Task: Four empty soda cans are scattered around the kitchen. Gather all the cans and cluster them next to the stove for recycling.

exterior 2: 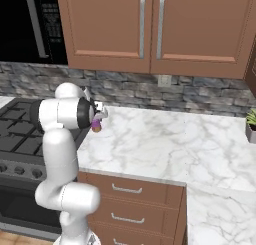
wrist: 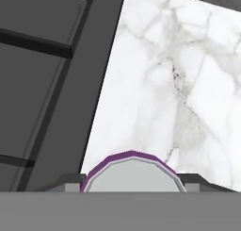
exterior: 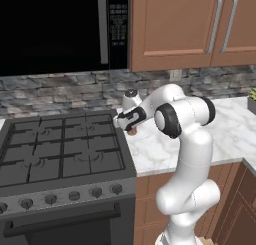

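Purple-pink soda can [wrist: 132,174] is clamped between the gripper [wrist: 132,182] fingers at bottom centre of the hand view, over the marble counter [wrist: 179,84], just beside the stove [wrist: 42,84].

Count at this moment: one soda can [wrist: 132,171], purple-pink with a silvery top. One stove [exterior: 60,149] with six front knobs visible. One microwave [exterior: 60,29]. Two upper cabinet handles. One marble tabletop [exterior 2: 170,144]. One wall outlet [exterior 2: 163,80]. One potted plant [exterior 2: 250,123] at far right.
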